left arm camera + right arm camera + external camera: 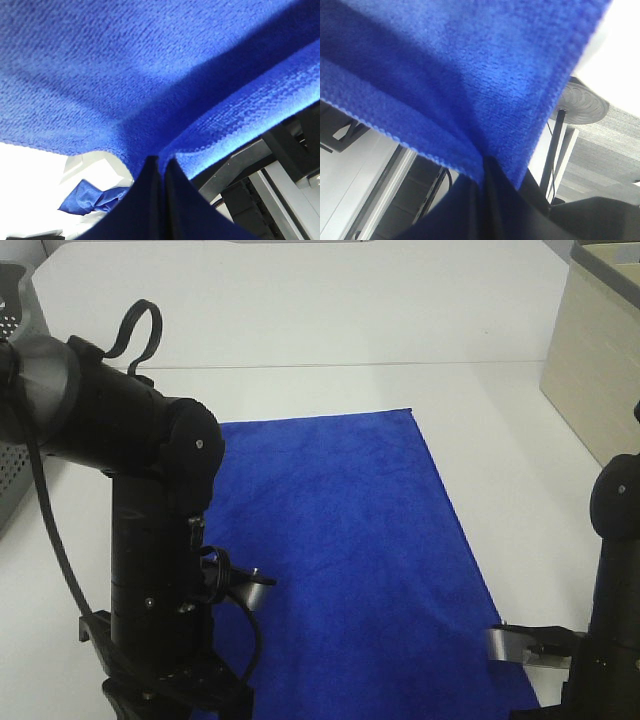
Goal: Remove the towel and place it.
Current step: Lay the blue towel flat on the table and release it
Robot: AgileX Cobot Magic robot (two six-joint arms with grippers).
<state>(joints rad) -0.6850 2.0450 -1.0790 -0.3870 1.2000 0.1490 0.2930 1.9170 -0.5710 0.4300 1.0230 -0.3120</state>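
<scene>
Towel (350,540) stretches blue across the white table (300,320), its far edge lying flat between the two arms. The left gripper (162,165) is clenched on the hem at one near corner. The right gripper (487,165) pinches the hem at the other.

— Any writing, label, brand or number to read?
— None legible in any of the three views.
— Signs or markings?
— None to make out either.
</scene>
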